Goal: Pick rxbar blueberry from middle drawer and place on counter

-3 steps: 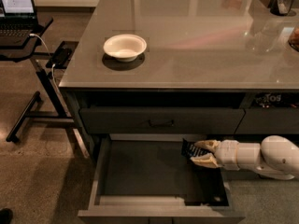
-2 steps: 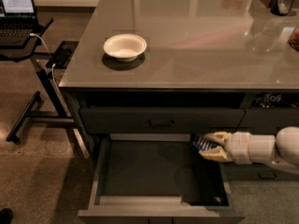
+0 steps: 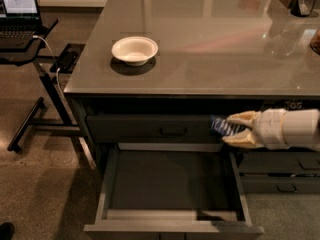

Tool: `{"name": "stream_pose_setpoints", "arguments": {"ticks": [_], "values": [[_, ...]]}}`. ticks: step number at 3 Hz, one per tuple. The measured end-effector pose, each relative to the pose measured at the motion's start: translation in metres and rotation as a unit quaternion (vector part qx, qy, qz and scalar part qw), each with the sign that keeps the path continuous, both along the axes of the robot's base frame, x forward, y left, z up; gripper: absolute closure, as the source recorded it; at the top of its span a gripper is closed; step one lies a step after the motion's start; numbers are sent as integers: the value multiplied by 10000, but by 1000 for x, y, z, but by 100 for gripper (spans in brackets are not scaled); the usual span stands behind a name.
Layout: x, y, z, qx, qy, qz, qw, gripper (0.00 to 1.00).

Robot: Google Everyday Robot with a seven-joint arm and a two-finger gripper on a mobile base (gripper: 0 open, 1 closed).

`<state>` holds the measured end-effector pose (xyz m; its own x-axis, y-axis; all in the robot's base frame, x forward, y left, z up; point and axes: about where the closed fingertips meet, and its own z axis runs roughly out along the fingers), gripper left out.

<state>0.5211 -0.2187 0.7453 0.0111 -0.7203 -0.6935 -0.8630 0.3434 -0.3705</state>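
Gripper (image 3: pixel 227 129) just above the right wall of the open middle drawer (image 3: pixel 170 179); jaws partly closed, pinching the rxbar blueberry (image 3: pixel 220 125), apparently by one end; bar clear above the drawer floor, tilted

Office kitchenette, grey counter (image 3: pixel 210 49), bowl (image 3: pixel 134 49), laptop stand (image 3: pixel 49 86), end effector (image 3: pixel 227 129) over middle drawer (image 3: pixel 165 181)

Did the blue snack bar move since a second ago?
Yes. The rxbar blueberry, held in the gripper, went up out of the middle drawer, closer to the counter edge.
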Motion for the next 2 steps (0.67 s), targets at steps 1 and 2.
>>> {"name": "stream_pose_setpoints", "arguments": {"ticks": [1,2], "values": [[4,-1,61,-196,-194,-9,9996,100],[4,-6,108,-221,-415,20,9989,100]]}}
